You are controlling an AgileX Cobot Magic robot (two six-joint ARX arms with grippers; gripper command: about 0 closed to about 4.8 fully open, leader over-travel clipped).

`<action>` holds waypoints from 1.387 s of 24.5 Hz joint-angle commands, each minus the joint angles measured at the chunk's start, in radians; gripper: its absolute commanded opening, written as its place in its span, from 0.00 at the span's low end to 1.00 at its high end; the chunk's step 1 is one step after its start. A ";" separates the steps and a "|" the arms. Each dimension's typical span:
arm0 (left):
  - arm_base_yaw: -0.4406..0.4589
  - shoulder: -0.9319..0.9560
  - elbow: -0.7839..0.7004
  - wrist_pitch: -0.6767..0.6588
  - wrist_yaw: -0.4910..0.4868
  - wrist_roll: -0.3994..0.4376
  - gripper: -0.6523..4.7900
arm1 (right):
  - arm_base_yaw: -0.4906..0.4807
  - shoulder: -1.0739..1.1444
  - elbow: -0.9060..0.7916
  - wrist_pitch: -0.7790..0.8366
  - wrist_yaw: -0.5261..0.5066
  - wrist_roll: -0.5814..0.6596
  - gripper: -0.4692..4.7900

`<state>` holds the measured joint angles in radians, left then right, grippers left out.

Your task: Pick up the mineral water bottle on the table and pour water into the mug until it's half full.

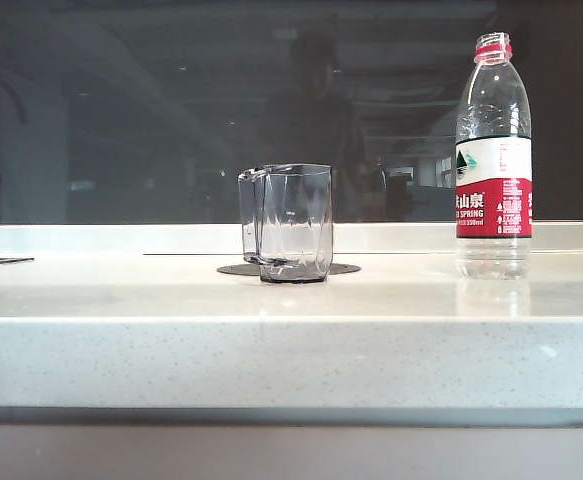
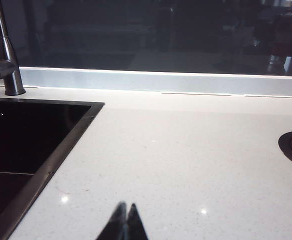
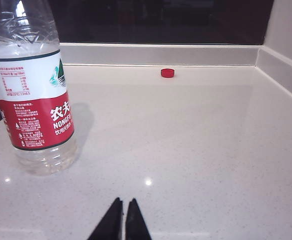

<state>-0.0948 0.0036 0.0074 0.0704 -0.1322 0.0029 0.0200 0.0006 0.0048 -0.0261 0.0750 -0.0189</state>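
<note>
Mineral water bottle [image 3: 33, 95] labelled "NONGFU", "SPRING", left gripper [image 2: 124, 222], right gripper [image 3: 121, 220] closed

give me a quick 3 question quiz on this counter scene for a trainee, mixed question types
1. True or false: the tall clear plastic mineral water bottle with the red, white and green label has its cap on.
2. Multiple choice: in the exterior view, the clear faceted glass mug stands on A) a dark round disc, B) a tray, C) the sink's rim.
3. Fill in: the small red cap lies on the white speckled countertop near the back ____.

Key
1. False: the neck is open, showing only its red ring.
2. A.
3. Wall. It shows in the right wrist view, beyond the shut right hand; the left hand is also shut, beside the black sink.
</note>
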 commanded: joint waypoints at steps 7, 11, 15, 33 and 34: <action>-0.002 0.000 0.002 0.013 0.002 -0.003 0.11 | 0.002 -0.002 -0.003 0.023 -0.007 0.001 0.15; -0.136 0.000 0.002 0.013 -0.071 -0.003 0.11 | 0.004 -0.002 -0.003 0.046 -0.055 0.185 0.15; -0.317 0.000 0.002 0.013 -0.090 -0.003 0.11 | 0.004 -0.002 -0.003 0.051 -0.105 0.459 0.15; -0.642 0.000 0.002 0.013 -0.089 -0.003 0.11 | 0.214 0.785 0.254 0.495 -0.067 0.115 1.00; -0.642 0.000 0.002 0.013 -0.090 -0.003 0.11 | 0.235 0.842 0.254 0.558 -0.027 0.114 1.00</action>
<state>-0.7387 0.0032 0.0074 0.0704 -0.2211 0.0029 0.2333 0.7883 0.2554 0.4053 -0.0425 0.1150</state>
